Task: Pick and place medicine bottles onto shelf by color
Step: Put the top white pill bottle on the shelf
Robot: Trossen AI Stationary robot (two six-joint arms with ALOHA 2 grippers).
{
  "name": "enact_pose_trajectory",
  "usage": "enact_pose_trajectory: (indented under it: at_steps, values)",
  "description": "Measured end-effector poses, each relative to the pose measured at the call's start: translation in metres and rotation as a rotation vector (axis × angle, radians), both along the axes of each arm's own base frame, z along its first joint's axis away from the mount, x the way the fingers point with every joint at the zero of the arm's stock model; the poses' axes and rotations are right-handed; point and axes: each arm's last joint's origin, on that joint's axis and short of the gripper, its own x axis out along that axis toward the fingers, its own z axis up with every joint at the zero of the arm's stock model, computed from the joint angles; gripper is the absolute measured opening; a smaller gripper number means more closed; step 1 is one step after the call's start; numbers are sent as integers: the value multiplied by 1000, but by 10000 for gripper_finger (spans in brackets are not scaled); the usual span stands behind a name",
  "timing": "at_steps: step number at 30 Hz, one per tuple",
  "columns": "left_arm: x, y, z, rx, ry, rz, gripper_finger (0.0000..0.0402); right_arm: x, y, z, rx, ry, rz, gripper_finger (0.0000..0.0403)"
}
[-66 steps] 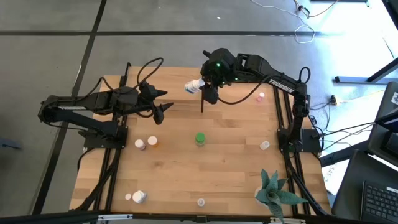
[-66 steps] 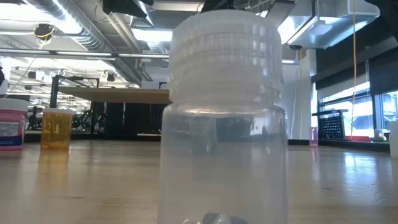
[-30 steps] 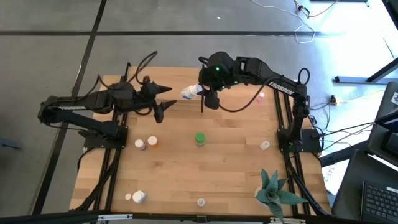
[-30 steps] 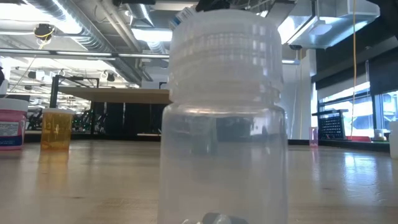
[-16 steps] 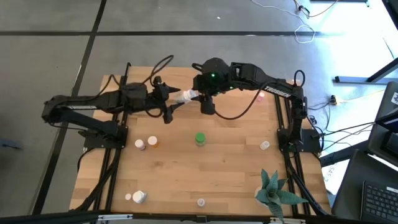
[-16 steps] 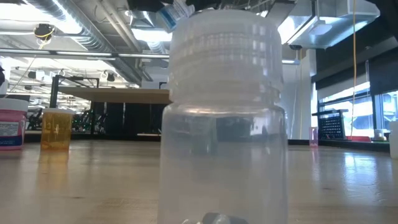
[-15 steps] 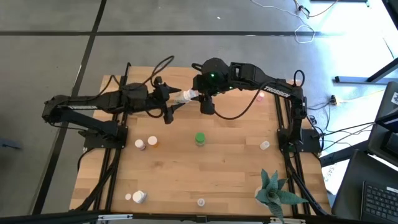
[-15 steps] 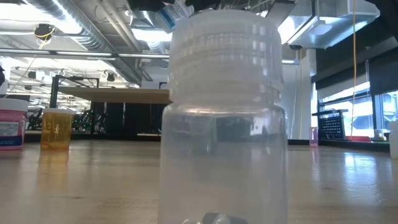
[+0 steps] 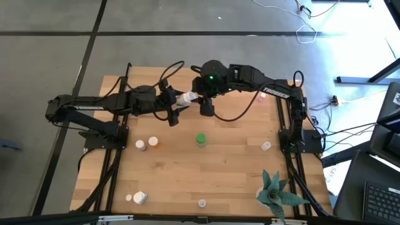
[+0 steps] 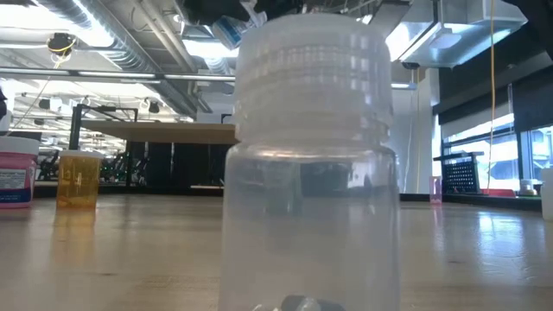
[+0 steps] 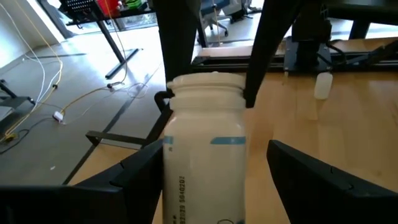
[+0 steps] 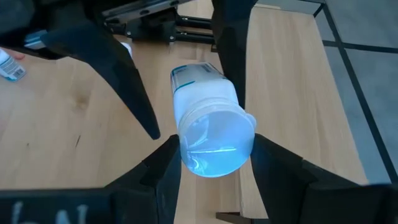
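Above the far middle of the table (image 9: 212,162), the right gripper (image 9: 195,97) is clenched on the cap end of a smooth white plastic bottle (image 9: 185,98), whose long axis points toward the left arm. The left gripper (image 9: 174,106) has its jaws spread on either side of the bottle's (image 11: 202,168) body without touching, so it is the nearer one to take it.

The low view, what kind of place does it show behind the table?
Probably a lab or workshop in an industrial-style building. The ceiling has bare ducts and pipes, long workbenches stand behind the table, and large windows line one side. The high view adds a grey concrete floor with loose cables.
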Motion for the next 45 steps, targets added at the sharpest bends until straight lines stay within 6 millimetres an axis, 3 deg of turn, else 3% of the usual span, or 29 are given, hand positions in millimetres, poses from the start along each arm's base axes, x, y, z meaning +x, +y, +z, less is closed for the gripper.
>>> enact_pose_trajectory:
  at_steps: [8, 21, 37, 45]
  values:
    - [-1, 0, 1, 1, -3, 0, 249, 0, 0, 0, 0, -1, 0, 175]
    - [-1, 0, 1, 4, -1, 2, 126, 0, 0, 0, 1, 2, -2, 180]
    - [-1, 0, -1, 6, 17, -2, 120, 0, 0, 0, 55, -10, -49, 242]
    - [-14, 1, 4, 15, 28, 77, 120, -5, 0, 9, 43, -19, -42, 245]
